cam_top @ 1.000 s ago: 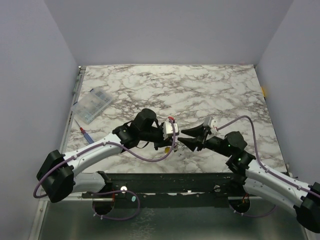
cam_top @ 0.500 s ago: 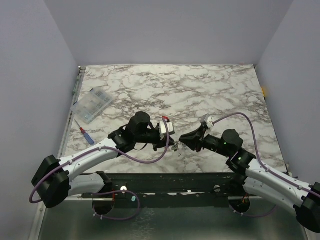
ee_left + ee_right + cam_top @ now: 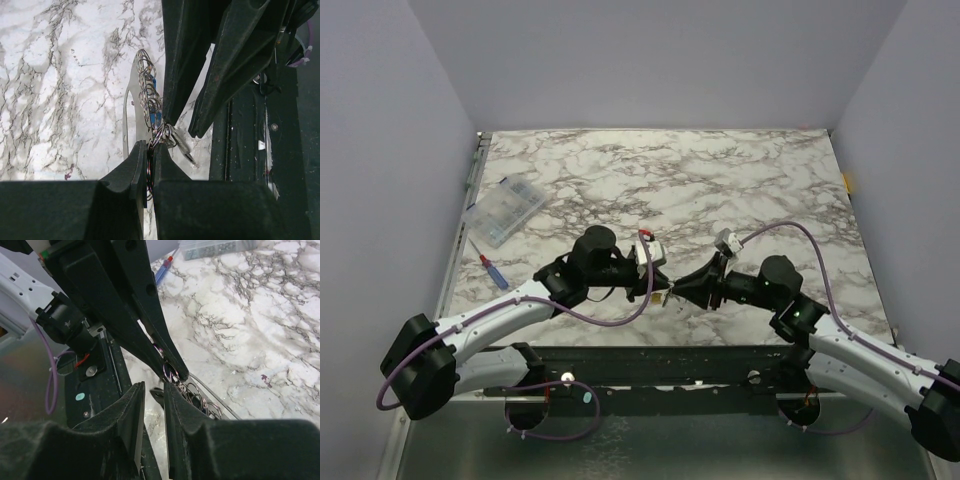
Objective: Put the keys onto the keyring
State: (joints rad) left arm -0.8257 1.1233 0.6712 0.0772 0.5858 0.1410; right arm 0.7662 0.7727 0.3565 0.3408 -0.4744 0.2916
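Observation:
My left gripper (image 3: 148, 146) is shut on the keyring (image 3: 148, 170), whose thin dark wire loop shows between the pads. A string of silvery rings with blue bits (image 3: 150, 97) hangs from it over the marble. One of the keys (image 3: 183, 149) sticks out beside them. My right gripper (image 3: 154, 390) faces the left one tip to tip. Its jaws stand a little apart, and a dark key head (image 3: 158, 394) sits just past its tips. The rings (image 3: 201, 399) lie beside its right finger. In the top view both grippers (image 3: 655, 283) (image 3: 682, 290) meet near the table's front edge.
A clear compartment box (image 3: 506, 210) lies at the table's left edge, with a red and blue pen-like tool (image 3: 492, 271) in front of it. The black frame rail (image 3: 650, 360) runs just in front of the grippers, along the near edge. Purple cables (image 3: 610, 318) hang off both arms.
The right gripper has moved slightly towards the near edge, and its jaws have narrowed from wide apart. The left gripper has turned slightly, still shut.

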